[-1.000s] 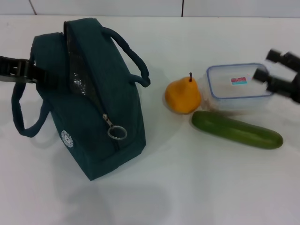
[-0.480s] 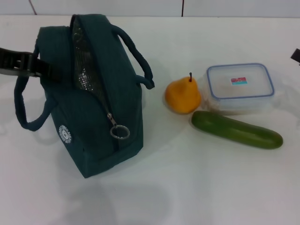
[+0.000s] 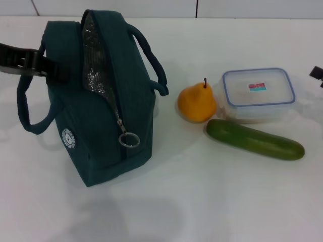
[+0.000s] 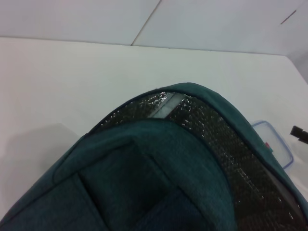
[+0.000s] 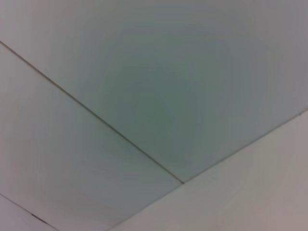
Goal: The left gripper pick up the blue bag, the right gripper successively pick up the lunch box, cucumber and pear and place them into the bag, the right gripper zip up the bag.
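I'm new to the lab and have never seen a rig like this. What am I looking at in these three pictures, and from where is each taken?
It is a two-armed robot at a white table. The head view looks down from the robot's head. The left gripper, a black claw, reaches in at the blue bag by its far side; it grips the bag. The bag's zipper is open, showing silver lining. Beside it lie a pear, a lunch box and a cucumber. Only a tip of the right gripper shows at the edge. The left wrist view looks over the bag's top. The right wrist view shows only blank panels.
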Tool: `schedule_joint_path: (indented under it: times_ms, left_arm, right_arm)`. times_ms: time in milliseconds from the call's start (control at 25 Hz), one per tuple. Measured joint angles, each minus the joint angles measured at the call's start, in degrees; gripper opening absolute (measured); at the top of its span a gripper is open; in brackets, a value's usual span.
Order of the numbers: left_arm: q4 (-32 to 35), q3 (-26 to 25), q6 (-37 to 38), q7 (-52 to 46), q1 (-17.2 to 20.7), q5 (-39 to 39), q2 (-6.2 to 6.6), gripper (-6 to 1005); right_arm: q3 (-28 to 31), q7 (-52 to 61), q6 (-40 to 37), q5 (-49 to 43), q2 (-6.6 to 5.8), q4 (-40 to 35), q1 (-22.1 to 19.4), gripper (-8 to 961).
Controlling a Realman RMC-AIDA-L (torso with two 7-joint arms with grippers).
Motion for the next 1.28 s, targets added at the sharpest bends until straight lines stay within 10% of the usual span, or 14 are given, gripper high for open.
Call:
schedule_joint_path:
  times_ms: [1280]
  left_arm:
    - [0.32, 0.30, 0.09, 0.00, 0.35, 0.04, -0.42, 44]
  right_arm:
    - [-2.88, 0.85, 3.05, -0.35, 2.66, 3.85, 4.38, 828]
